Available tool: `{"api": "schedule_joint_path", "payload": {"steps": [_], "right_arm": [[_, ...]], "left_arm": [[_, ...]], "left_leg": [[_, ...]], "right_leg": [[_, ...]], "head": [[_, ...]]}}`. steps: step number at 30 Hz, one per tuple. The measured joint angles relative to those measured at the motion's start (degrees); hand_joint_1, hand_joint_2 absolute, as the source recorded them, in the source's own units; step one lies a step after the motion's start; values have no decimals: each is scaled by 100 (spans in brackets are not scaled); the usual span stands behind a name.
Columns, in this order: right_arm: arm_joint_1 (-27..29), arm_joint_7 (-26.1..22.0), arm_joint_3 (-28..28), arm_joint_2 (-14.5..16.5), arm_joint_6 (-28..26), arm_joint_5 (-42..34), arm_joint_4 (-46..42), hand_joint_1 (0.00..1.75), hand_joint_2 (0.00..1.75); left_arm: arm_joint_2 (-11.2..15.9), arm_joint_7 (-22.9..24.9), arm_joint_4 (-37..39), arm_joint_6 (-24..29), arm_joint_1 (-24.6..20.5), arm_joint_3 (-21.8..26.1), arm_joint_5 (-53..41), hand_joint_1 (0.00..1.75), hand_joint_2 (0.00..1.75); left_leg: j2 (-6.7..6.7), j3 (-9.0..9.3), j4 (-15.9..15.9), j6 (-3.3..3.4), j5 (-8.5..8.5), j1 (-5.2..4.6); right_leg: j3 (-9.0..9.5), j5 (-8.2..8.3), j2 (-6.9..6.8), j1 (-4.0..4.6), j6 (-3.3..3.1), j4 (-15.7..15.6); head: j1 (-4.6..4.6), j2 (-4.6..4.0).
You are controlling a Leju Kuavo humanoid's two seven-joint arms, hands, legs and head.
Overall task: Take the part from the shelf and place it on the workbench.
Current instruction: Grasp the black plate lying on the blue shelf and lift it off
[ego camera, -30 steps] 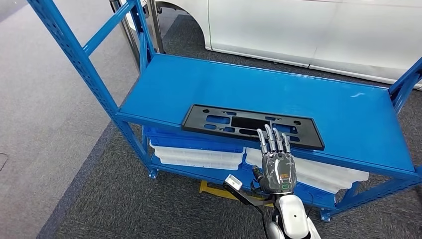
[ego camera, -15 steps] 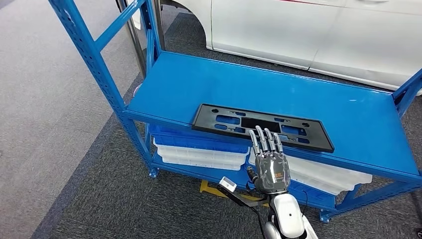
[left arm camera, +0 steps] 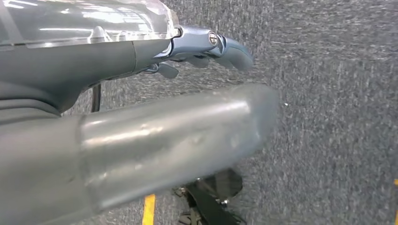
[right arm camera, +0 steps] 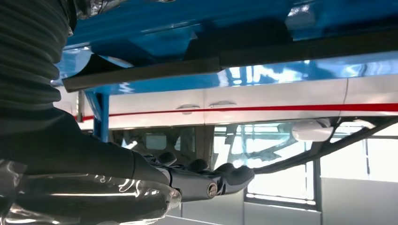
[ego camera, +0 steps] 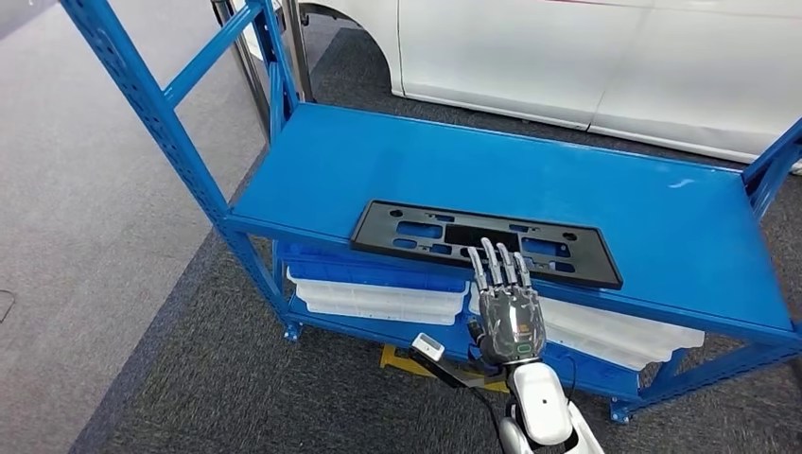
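A long black plastic part (ego camera: 426, 230) with several cut-outs lies flat along the front edge of the blue shelf top (ego camera: 378, 161). My right hand (ego camera: 509, 307) is raised in front of it, fingers straight and apart, holding nothing; its fingertips (ego camera: 496, 260) reach the part's near edge. In the right wrist view the part's edge (right arm camera: 291, 51) is a dark strip along the shelf lip, apart from the right hand (right arm camera: 202, 180). My left hand (left arm camera: 211, 44) hangs over grey carpet, holding nothing.
White trays (ego camera: 378, 293) are stacked on the lower shelf level. Blue uprights (ego camera: 151, 104) stand at the shelf's left end, and another (ego camera: 771, 161) at the right. A white car (ego camera: 605, 57) is parked behind. A yellow floor mark (ego camera: 402, 359) lies under the shelf.
The view swayed left and then back. My right hand has drifted a little left along the part's front edge, still with straight fingers. The part has not moved.
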Motion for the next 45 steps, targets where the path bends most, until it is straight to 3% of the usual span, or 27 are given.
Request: {"api": "schedule_joint_path", "payload": {"steps": [2, 3, 4, 7, 9, 13, 15, 17, 18, 19, 20, 22, 24, 27, 29, 32, 33, 34, 35, 37, 39, 41, 43, 45], "right_arm": [[-5, 0, 23, -1, 5, 0, 43, 0, 175], [-3, 0, 30, -1, 7, -1, 65, 0, 175], [-3, 1, 33, -1, 9, -1, 85, 0, 175], [-8, 4, 45, -1, 15, -1, 126, 0, 175], [-16, 9, 52, -1, 29, -2, 143, 0, 175], [-36, 18, 66, -1, 60, -2, 156, 0, 175], [-57, 22, 68, -1, 74, -3, 161, 0, 175], [-63, 27, 68, -2, 87, -6, 184, 0, 175], [-60, 30, 68, -3, 91, -9, 197, 0, 175], [-60, 33, 68, -3, 94, -13, 209, 0, 175], [-62, 37, 68, -3, 96, -20, 215, 0, 175], [-73, 46, 68, -3, 102, -44, 220, 0, 175], [-89, 54, 69, -3, 112, -65, 226, 0, 175], [-98, 71, 69, -1, 121, -71, 232, 0, 175], [-115, 83, 69, 5, 122, -72, 232, 0, 175], [-135, 87, 71, 11, 134, -79, 240, 0, 175], [-135, 90, 71, 12, 147, -91, 248, 0, 175], [-138, 97, 71, 12, 167, -112, 260, 0, 175], [-149, 107, 71, 12, 189, -137, 276, 0, 175], [-209, 133, 67, 11, 244, -188, 322, 0, 175], [-317, 162, 44, 9, 305, -225, 395, 0, 175], [-409, 197, 6, 2, 363, -243, 478, 0, 175], [-501, 241, -46, -19, 419, -224, 597, 0, 175], [-627, 288, -125, -61, 474, -175, 776, 0, 175]], "left_arm": [[2, 5, 1, 1, 7, 9, -5, 0, 0], [2, 7, 2, 2, 14, 13, -13, 0, 0], [4, 9, 2, 3, 19, 14, -21, 0, 0], [13, 19, 7, 15, 18, 15, -43, 0, 0], [16, 42, 14, 23, 13, 17, -52, 0, 0], [19, 68, 20, 37, 27, 22, -67, 0, 0], [20, 75, 21, 42, 19, 24, -81, 0, 0], [21, 80, 21, 49, 14, 24, -84, 0, 0], [22, 81, 21, 53, 15, 25, -84, 0, 0], [24, 81, 21, 62, 17, 26, -85, 0, 0], [24, 79, 21, 71, 18, 27, -87, 0, 0], [15, 66, 29, 90, 17, 29, -101, 0, 0], [1, 57, 44, 102, 9, 31, -126, 0, 0], [2, 57, 52, 116, 13, 33, -148, 0, 0], [8, 57, 55, 121, 0, 34, -150, 0, 0], [17, 59, 58, 131, -16, 35, -152, 0, 0], [25, 61, 58, 135, -8, 36, -155, 0, 0], [34, 62, 58, 137, 1, 36, -163, 0, 0], [41, 62, 58, 138, 6, 36, -175, 0, 0], [50, 60, 59, 136, -2, 36, -209, 0, 0], [56, 55, 62, 133, -21, 34, -242, 0, 0], [65, 50, 64, 132, -15, 35, -262, 0, 0], [73, 50, 69, 133, -5, 36, -271, 0, 0], [77, 53, 74, 136, -20, 37, -278, 0, 0]], "left_leg": [[1, -387, 706, -44, -244, 16], [2, -490, 850, -62, -228, 22], [3, -474, 753, -75, -87, 31], [17, -9, -290, -70, 483, 50], [12, 139, -606, -8, 513, 31], [-5, 217, -679, 150, 452, 36], [-5, 288, -705, 213, 419, 41], [-5, 337, -705, 244, 377, 34], [-8, 368, -703, 245, 354, 29], [-12, 407, -701, 241, 328, 24], [-19, 457, -703, 232, 294, 17], [-29, 553, -713, 208, 225, 6], [-33, 584, -733, 161, 182, 10], [-17, 623, -693, 63, 179, 8], [-6, 551, -453, 20, 32, 12], [-3, 21, 508, -42, -429, 32], [-2, -138, 730, -58, -486, 40], [-1, -206, 754, -72, -420, 48], [0, -169, 567, -85, -239, 58], [2, 82, -139, -106, 212, 72], [7, 226, -581, -72, 334, 51], [7, 224, -629, 18, 325, 29], [11, 227, -646, 100, 420, 48], [19, 223, -673, 157, 453, 65]], "right_leg": [[15, -36, -6, 5, -14, 22], [26, -62, -4, 4, -9, 36], [47, -94, -1, 1, 3, 54], [132, -232, 6, 1, 82, 132], [136, -286, 10, 21, 150, 174], [86, -358, 17, 10, 250, 360], [-220, -611, 17, -5, 301, 937], [-691, -873, 17, -8, 328, 1660], [-848, -872, 17, -8, 327, 1828], [-915, -757, 17, -6, 316, 1805], [-870, -521, 18, 0, 289, 1557], [-643, -13, 20, 42, 188, 820], [-509, 170, 26, 107, 78, 357], [-421, 194, 37, 112, 6, 198], [-308, 194, 32, 68, -24, 111], [-257, 164, 18, 56, -65, 93], [-254, 151, 19, 56, -67, 101], [-248, 135, 24, 52, -60, 114], [-238, 113, 29, 44, -47, 133], [-218, 57, 36, 27, -1, 195], [-243, 15, 37, 28, 56, 264], [-273, 3, 36, 40, 110, 292], [-304, -56, 35, 37, 162, 351], [-474, -304, 33, 16, 220, 728]], "head": [[-1, 0], [-1, 0], [-1, 0], [0, 0], [1, 0], [3, 0], [4, 0], [3, 0], [3, 0], [3, 0], [3, 0], [3, 0], [8, 0], [13, 0], [15, 0], [15, 0], [14, 0], [14, 0], [14, 0], [14, 0], [15, 0], [15, 0], [16, 0], [16, 0]]}}
